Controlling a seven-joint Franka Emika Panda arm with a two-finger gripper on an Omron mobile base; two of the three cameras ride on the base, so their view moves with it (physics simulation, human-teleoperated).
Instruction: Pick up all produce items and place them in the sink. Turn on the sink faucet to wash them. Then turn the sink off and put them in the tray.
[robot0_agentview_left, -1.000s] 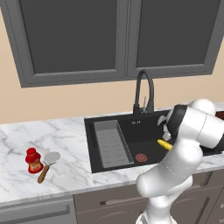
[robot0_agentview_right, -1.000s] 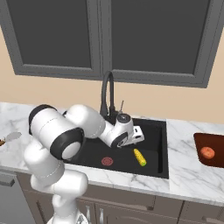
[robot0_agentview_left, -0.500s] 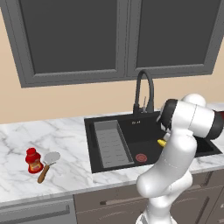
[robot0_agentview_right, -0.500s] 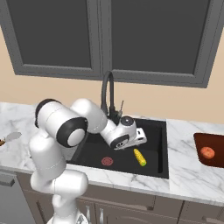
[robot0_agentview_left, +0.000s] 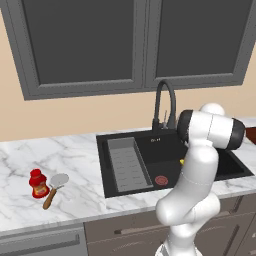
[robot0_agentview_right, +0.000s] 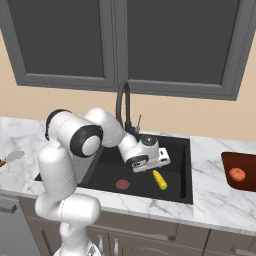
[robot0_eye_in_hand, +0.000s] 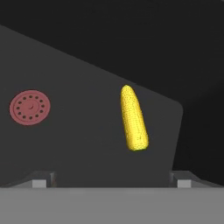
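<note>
The yellow corn cob lies on the floor of the black sink, right of the round red drain. My gripper hovers just above the cob, open, with nothing between its fingers. The orange-red vegetable rests on the reddish-brown tray on the counter to the right of the sink. The black gooseneck faucet stands behind the basin; no water is visible.
A grey ribbed insert fills the sink's left part. A red squat bottle and a wooden-handled pizza cutter lie on the marble counter to the left. Dark wall cabinets hang overhead.
The arm's elbow has swung up and closer to the faucet, while the hand has stayed almost in place over the corn. The corn and the orange-red vegetable have not moved.
</note>
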